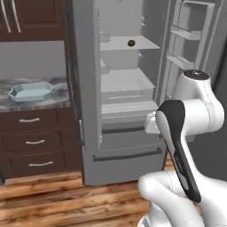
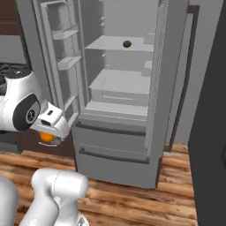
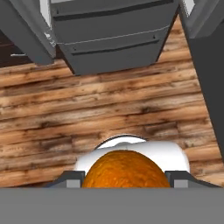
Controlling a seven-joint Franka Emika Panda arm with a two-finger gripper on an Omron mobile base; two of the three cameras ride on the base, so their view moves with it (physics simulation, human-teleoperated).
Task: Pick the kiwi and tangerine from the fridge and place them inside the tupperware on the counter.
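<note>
Pinching bright orange ball-shaped tangerine [image 3: 125, 169], two-finger gripper [image 2: 47, 137] hung low beside open light grey fridge [image 2: 119, 88], above wooden floor [image 3: 109, 109]. Dark brown kiwi [image 1: 131, 43] sat on upper fridge shelf. Pale blue-teal tupperware tray [image 1: 30, 92] rested on marbled counter [image 1: 9, 104].

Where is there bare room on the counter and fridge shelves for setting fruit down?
The tupperware is bare inside, with counter free to its right up to the fridge. The kiwi sits alone on its shelf, open either side. The tangerine is in the jaws.
</note>
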